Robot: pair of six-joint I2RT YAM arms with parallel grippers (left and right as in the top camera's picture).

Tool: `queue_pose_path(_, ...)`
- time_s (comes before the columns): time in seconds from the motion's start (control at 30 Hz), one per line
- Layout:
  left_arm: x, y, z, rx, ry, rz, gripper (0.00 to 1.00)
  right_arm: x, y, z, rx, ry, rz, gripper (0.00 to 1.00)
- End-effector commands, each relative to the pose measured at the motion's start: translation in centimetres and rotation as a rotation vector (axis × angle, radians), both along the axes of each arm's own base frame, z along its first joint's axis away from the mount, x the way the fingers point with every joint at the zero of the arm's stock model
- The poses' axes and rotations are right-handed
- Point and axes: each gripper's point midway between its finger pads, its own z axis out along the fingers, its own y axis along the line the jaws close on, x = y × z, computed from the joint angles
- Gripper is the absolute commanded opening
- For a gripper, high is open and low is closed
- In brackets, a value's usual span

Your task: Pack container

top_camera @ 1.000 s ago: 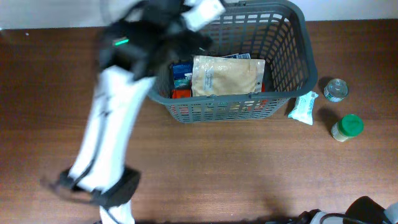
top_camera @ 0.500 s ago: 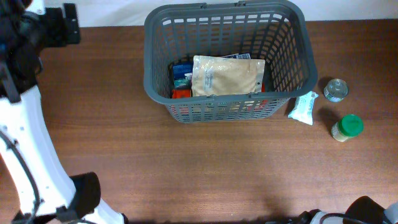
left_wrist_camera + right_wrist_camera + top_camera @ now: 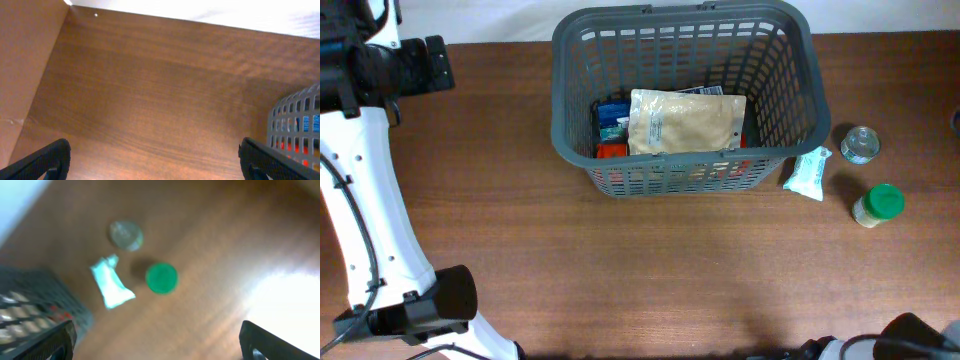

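Both my jaws spread wide, empty.
Basket point(image 3: 670, 178) sits at the counter's point(image 3: 650, 280) far edge; open wood left and in front.

Wooden table point(image 3: 650, 260); pale teal packet point(image 3: 809, 173), clear-lidded jar point(image 3: 860, 144) perhaps glass, green-capped jar point(image 3: 878, 204) near together.

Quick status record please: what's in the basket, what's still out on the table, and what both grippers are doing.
container: upright on table
inside: tan pouch lying over blue and red packets
outside, to its right: white packet, green-lidded jar, small glassy jar
left gripper: jaws wide apart, empty, over bare table beside the container
right gripper: jaws wide apart, empty, above the three loose items
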Motion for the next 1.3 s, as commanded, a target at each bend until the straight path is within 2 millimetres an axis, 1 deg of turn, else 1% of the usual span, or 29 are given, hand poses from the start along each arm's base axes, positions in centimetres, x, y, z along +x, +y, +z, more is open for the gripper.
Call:
queue_pose_path(0.0,0.0,-0.1,-0.4,-0.021,0.007,0.009,0.99,-0.6,-0.4,-6.3,0.094,0.169,-0.003,1.00)
queue_pose_path(0.07,0.0,-0.1,-0.4,-0.021,0.007,0.009,0.99,-0.6,0.0,-10.1,0.147,0.235,0.019,0.96)
queue_pose_path(0.13,0.0,-0.1,-0.4,-0.021,0.007,0.009,0.99,-0.3,0.5,-13.0,0.179,0.267,0.065,0.93)
queue_pose_path(0.23,0.0,-0.1,-0.4,-0.021,0.007,0.009,0.99,0.7,0.5,-16.2,0.187,0.278,0.102,0.94)
queue_pose_path(0.3,0.0,-0.1,-0.4,-0.021,0.007,0.009,0.99,1.7,0.4,-17.3,0.179,0.273,0.118,0.96)
queue_pose_path(0.4,0.0,-0.1,-0.4,-0.021,0.007,0.009,0.99,3.5,0.7,-18.4,0.160,0.264,0.161,0.98)
queue_pose_path(0.47,0.0,-0.1,-0.4,-0.021,0.007,0.009,0.99,4.6,1.2,-19.1,0.149,0.265,0.205,0.98)
queue_pose_path(0.53,0.0,-0.1,-0.4,-0.021,0.007,0.009,0.99,5.4,1.7,-19.7,0.144,0.271,0.228,0.98)
queue_pose_path(0.6,0.0,-0.1,-0.4,-0.021,0.007,0.009,0.99,5.9,1.6,-20.3,0.123,0.283,0.239,0.99)
queue_pose_path(0.8,0.0,-0.1,-0.4,-0.021,0.007,0.009,0.99,5.7,0.8,-21.8,0.122,0.327,0.194,0.99)
queue_pose_path(0.97,0.0,-0.1,-0.4,-0.021,0.007,0.009,0.99,5.4,0.6,-22.2,0.132,0.339,0.171,0.99)
queue_pose_path(1.1,0.0,-0.1,-0.4,-0.021,0.007,0.009,0.99,5.1,0.8,-22.7,0.139,0.352,0.172,0.99)
queue_pose_path(1.27,0.0,-0.1,-0.4,-0.021,0.007,0.009,0.99,4.4,1.2,-24.0,0.157,0.375,0.169,0.99)
